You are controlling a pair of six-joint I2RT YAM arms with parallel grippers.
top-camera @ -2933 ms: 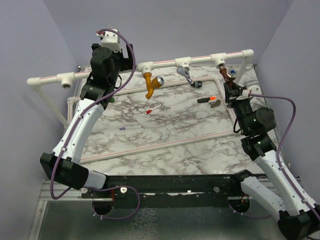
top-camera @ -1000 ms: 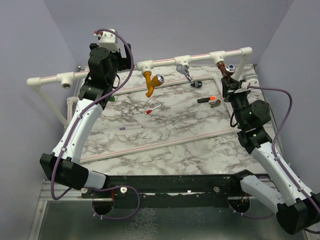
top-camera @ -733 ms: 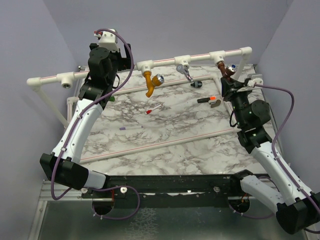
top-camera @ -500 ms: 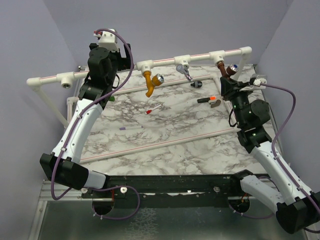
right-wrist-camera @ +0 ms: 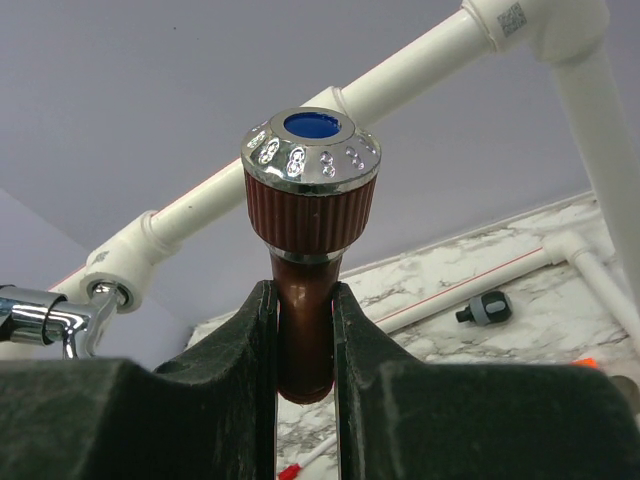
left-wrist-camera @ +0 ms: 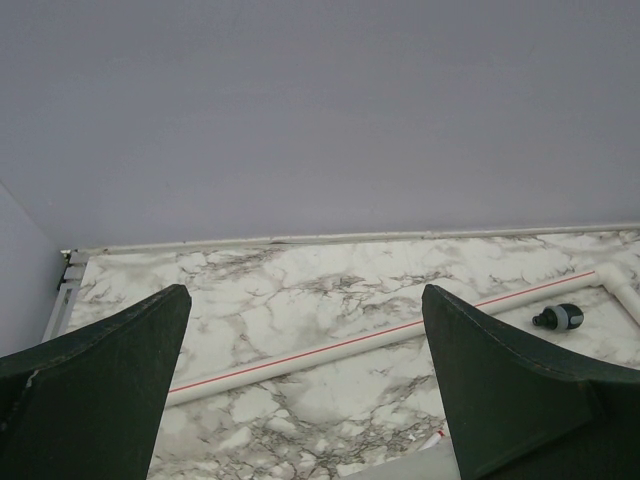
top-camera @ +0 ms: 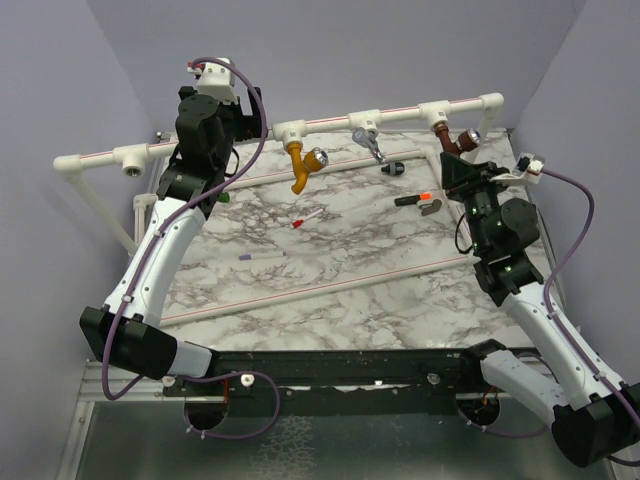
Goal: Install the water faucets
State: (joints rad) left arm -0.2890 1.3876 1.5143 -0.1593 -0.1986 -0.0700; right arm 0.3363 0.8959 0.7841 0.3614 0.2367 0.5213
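My right gripper (top-camera: 458, 165) is shut on the stem of the dark brown faucet (top-camera: 450, 143), which hangs from the right tee of the white pipe (top-camera: 400, 113). In the right wrist view the fingers (right-wrist-camera: 250, 350) clamp the brown stem (right-wrist-camera: 303, 340) just below its chrome knob with a blue cap (right-wrist-camera: 311, 150). The mustard-orange faucet (top-camera: 300, 167) and the silver-grey faucet (top-camera: 370, 145) hang from tees further left. A dark green bit (top-camera: 225, 198) shows behind the left arm, mostly hidden. My left gripper (top-camera: 258, 115) is open and empty, up by the pipe (left-wrist-camera: 300, 400).
A black-and-grey connector (top-camera: 392, 168) and a black-and-orange marker-like piece (top-camera: 412, 199) lie on the marble table (top-camera: 330, 260). A red-tipped stick (top-camera: 306, 217) and a purple stick (top-camera: 262, 256) lie mid-table. Thin white pipes (top-camera: 300, 292) lie on it. The left tee socket (top-camera: 130, 160) holds nothing.
My right wrist has rolled, its camera bracket swinging to the right and back, and the brown faucet's knob has turned with it. The left arm has not moved.
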